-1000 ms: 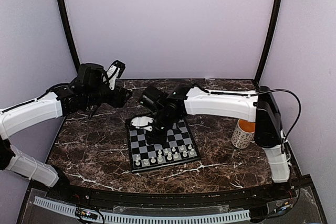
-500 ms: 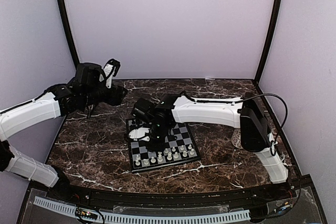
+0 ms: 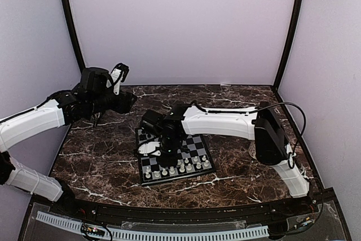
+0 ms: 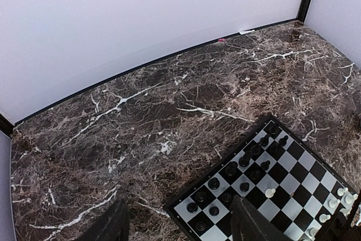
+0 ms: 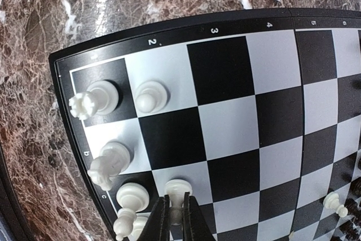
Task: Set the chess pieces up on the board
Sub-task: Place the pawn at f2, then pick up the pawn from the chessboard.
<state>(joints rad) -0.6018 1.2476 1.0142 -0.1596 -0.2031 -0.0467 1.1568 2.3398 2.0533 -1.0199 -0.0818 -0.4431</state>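
Bare board (image 5: pixel 225 66) squares beside chess pieces (image 5: pixel 151 95)

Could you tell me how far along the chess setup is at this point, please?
Done: black pieces stand in two rows at the board's far edge; white back pieces line the near one. In hand: right gripper shut on a white pawn. Remaining: a gap beside it, plus a stray pawn mid-board.

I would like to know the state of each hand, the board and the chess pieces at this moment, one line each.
left hand: open, empty, above the table.
right hand: shut on a white pawn.
white pawn: upright, gripped between the fingers.
board: flat on the table, partly set.
black pieces: standing in the far rows.
other white pieces: mostly standing in the near rows.
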